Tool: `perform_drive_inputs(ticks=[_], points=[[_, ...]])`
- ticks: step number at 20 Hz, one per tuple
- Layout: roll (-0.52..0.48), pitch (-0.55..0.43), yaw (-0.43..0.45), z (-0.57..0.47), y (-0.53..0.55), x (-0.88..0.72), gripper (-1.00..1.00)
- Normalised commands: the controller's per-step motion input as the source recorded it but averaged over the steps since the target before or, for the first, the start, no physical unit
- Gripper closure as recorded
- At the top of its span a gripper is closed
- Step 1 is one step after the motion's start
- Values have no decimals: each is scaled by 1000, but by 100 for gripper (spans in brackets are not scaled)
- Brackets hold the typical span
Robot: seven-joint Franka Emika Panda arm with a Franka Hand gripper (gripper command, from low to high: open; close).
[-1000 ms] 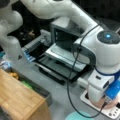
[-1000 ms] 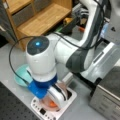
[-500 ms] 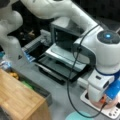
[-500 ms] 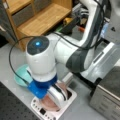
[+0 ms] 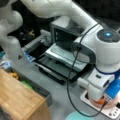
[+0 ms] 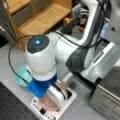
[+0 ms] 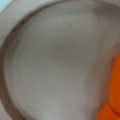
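My gripper (image 5: 100, 98) points straight down into a pink bowl (image 5: 111, 105) that sits on a white base (image 5: 110, 113) at the right of a front view. Its fingertips are hidden inside the bowl (image 6: 47, 104), behind the white hand and its blue camera mount. An orange thing (image 5: 102, 101) lies in the bowl right next to the gripper (image 6: 58, 97). The wrist view is filled by the bowl's smooth inner wall (image 7: 55, 62), with the orange thing (image 7: 113, 95) at the right edge.
A teal plate (image 6: 18, 77) lies beside the white base (image 6: 51, 115). A toaster oven (image 5: 65, 37) with its door down stands behind. A wooden shelf unit (image 5: 18, 100) with a bin of small items is at the left. A metal box (image 6: 107, 101) is close by.
The hand seems to have risen slightly in the bowl. The orange thing shows less in a front view than it did a second ago.
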Motion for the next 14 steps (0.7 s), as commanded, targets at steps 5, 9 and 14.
perform_drive_inputs(ticks=[5,9,14], points=[[-180,15,35,195,17,-224,-100],[-172,23,39,197,-14,-231,-100],[-154,16,73,65,-99,-183,-100]])
